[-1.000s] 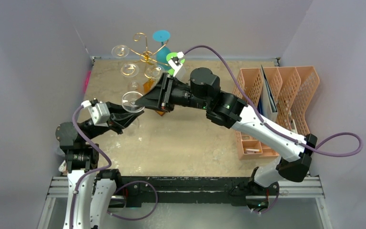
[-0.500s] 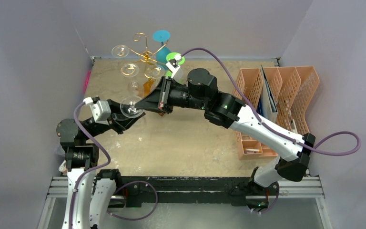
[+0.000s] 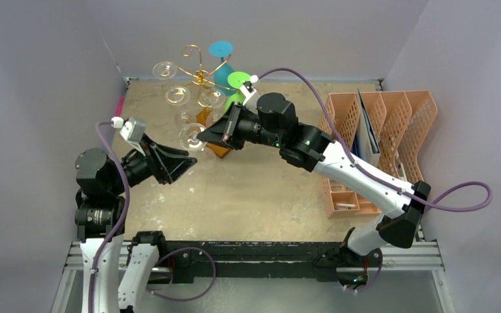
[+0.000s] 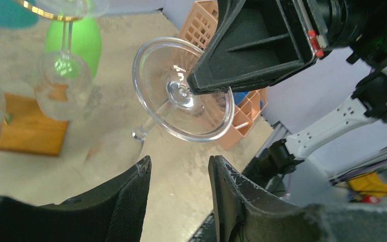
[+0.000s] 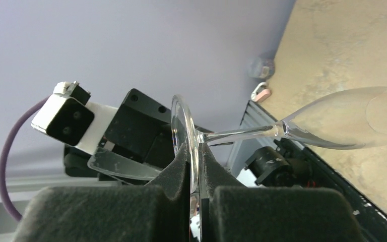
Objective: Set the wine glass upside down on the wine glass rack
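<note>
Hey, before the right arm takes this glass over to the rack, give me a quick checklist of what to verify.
1. Grip: right gripper shut on the glass by its foot rim: ok.
2. Handover: left gripper open and apart from the glass: ok.
3. Pose: foot up, bowl below: ok, though tilted.
4. Free spot on the rack: ok, one curl at the back looks bare.
5. Gap to the hanging glasses: cannot tell, they sit close to the likely path.
</note>
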You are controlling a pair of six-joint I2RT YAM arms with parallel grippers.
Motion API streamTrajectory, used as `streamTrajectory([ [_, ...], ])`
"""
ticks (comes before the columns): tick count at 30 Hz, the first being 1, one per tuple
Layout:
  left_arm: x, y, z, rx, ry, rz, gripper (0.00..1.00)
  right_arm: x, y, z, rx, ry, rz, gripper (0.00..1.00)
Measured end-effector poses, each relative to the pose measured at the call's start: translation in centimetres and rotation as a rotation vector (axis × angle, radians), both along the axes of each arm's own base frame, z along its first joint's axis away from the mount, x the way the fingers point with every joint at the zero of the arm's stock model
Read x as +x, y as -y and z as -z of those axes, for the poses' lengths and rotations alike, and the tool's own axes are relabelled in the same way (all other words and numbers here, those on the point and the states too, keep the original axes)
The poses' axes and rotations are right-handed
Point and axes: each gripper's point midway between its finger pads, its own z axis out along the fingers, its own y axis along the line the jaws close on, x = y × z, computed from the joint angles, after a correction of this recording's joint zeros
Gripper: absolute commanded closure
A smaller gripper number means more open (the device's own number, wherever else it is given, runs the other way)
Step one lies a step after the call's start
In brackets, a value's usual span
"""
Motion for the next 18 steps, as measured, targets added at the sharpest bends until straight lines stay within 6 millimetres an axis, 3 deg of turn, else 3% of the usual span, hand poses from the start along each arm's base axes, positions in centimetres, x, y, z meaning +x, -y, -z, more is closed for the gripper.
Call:
streamTrajectory([
  [11,-1.4,0.4,1.1,-0.242,-0.446,-0.076,0.49,1.2,0.4,3.7,-0.078,-0.012,0.041,1.0],
  [16,-0.3,0.7,0.2,-0.365,-0.577,-0.086,0.49,0.9,0.5,3.4,-0.075,0.019,0.027,1.0],
  [18,0.3,0.7,0.0,-0.399,-0.615,-0.09,0.55,0.6,0.7,3.1,-0.07,0.032,0.017,1.0],
])
